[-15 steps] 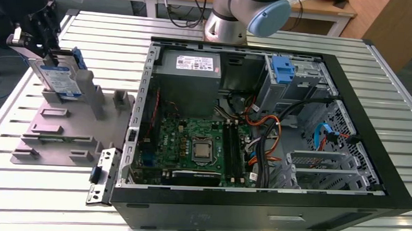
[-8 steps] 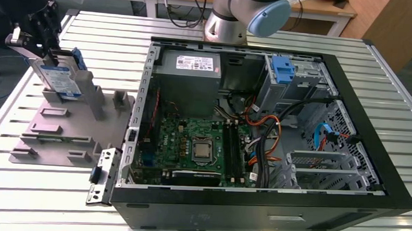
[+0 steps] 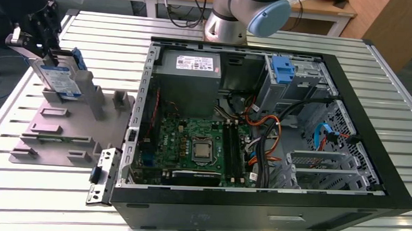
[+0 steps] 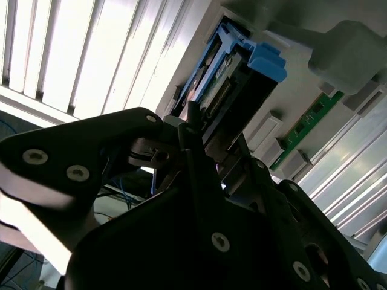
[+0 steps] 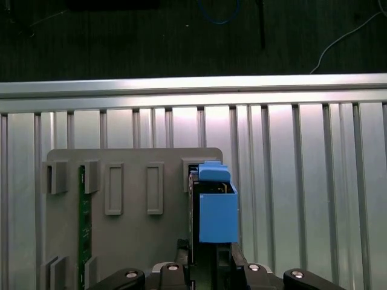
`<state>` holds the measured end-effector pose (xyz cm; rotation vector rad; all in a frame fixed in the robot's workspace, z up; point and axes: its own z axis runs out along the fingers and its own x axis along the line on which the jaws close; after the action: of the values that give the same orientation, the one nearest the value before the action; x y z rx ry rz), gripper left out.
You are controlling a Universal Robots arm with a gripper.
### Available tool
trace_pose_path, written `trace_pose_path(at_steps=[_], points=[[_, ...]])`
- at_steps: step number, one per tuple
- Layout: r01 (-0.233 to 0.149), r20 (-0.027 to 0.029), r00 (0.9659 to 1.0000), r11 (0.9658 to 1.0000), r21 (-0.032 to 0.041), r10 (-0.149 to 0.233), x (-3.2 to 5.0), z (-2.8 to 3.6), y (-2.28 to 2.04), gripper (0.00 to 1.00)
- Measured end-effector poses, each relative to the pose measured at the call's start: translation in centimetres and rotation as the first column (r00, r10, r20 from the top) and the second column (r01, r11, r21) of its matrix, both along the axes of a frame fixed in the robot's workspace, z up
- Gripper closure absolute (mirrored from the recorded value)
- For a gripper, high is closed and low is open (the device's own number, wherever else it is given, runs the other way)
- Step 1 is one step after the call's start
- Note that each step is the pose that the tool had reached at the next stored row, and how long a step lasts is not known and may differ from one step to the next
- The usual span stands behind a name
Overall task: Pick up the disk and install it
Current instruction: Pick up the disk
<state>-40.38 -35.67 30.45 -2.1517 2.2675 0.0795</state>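
In the exterior view: open computer case (image 3: 257, 218) across mid-bench (image 3: 21, 201). In the first wrist view: green memory module (image 5: 84, 223) slotted in grey holder (image 5: 130, 241). Tool (image 3: 50, 56) closed narrowly onto the disk (image 3: 60, 80), upright at the holder near the bench's edge.

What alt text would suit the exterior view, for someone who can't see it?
A robot arm's gripper sits at the top of the disk, which stands upright in a grey holder on a slatted metal table. Toward the exterior view's right lies an open computer case, its circuit board exposed.
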Motion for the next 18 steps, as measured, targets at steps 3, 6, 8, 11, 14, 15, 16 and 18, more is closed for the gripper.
trace_pose_path(at_steps=[3,6,8,11,14,15,16,18], points=[[0.000,-0.0001,1.0000,1.0000,0.0000,0.000,0.00,0.20,0.00,0.65],[0.000,0.0000,1.0000,1.0000,0.0000,0.000,0.00,0.76,0.00,0.65],[0.000,0.0000,1.0000,1.0000,0.0000,0.000,0.00,0.98,0.00,0.65],[0.000,0.0001,1.0000,1.0000,0.0001,0.000,0.00,1.02,0.00,0.65],[0.000,0.0001,1.0000,1.0000,0.0001,0.000,0.00,1.07,0.00,0.65],[0.000,0.0000,1.0000,1.0000,0.0000,0.000,0.00,1.08,0.00,0.65],[0.000,0.0000,1.0000,1.0000,0.0000,0.000,0.00,1.10,0.00,0.65],[0.000,0.0001,1.0000,1.0000,0.0000,0.000,0.00,1.12,0.00,0.65]])
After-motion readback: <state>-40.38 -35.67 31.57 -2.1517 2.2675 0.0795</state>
